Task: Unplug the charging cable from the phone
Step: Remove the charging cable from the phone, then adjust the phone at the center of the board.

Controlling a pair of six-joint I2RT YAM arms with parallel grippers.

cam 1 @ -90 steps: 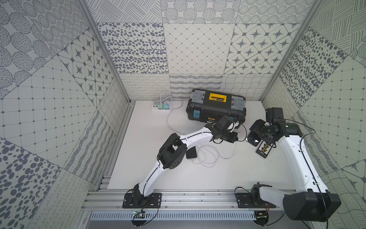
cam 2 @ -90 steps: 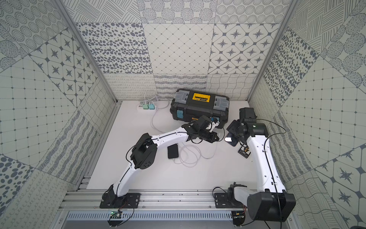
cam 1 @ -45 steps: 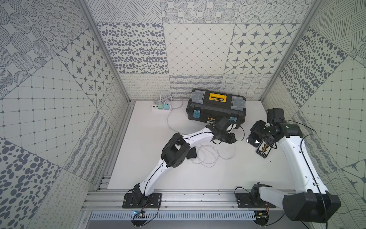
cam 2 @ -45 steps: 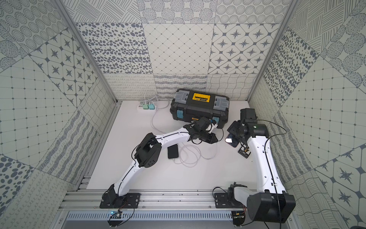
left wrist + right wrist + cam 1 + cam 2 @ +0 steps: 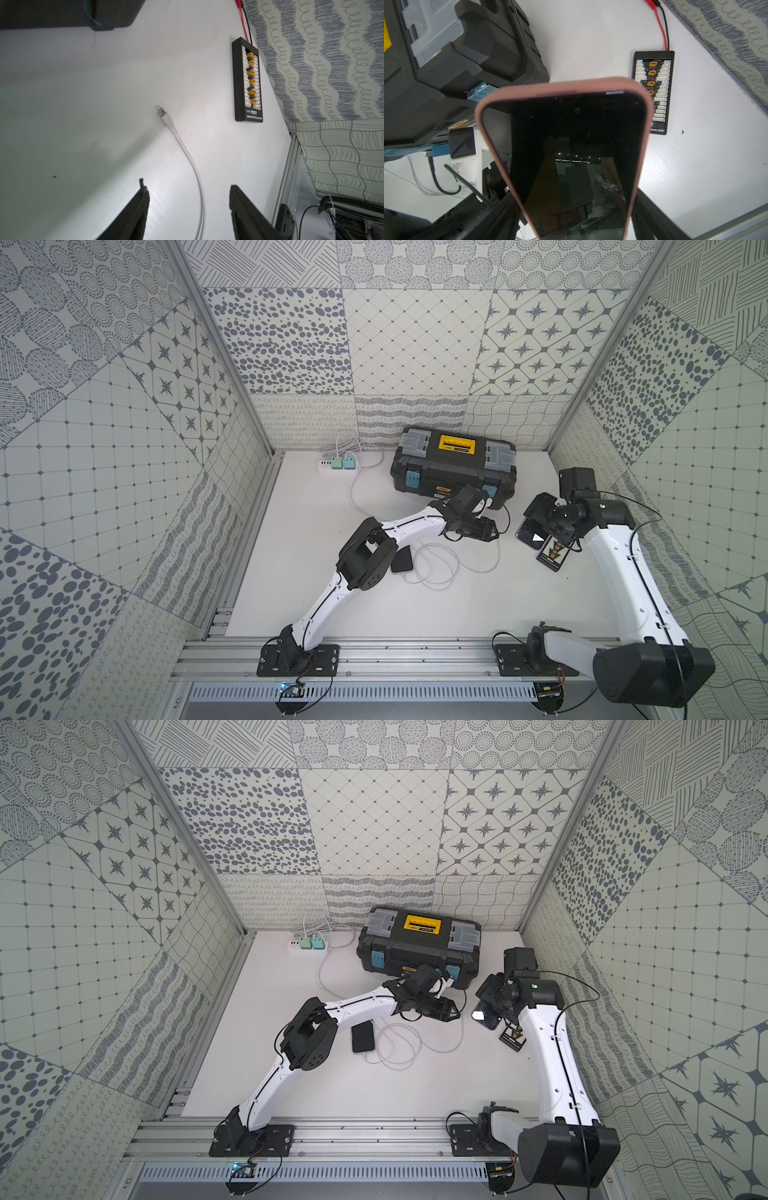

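Pink-cased phone [image 5: 564,145] clamped in right claw [image 5: 577,212], held over tabletop [image 5: 83,104] near board [image 5: 247,83], left claw [image 5: 188,188] wide and gripping nothing, white cable [image 5: 187,153] ran between its fingers [image 5: 133,212], plug [image 5: 165,117] lay free on tabletop, apart from phone, toolbox [image 5: 440,477] at back.

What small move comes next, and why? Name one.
Probably lower the right tool and set the phone on the table. The charging cable lies loose on the table, its plug in nothing, the left tool open above it, so the unplugging looks done; only the phone is held.
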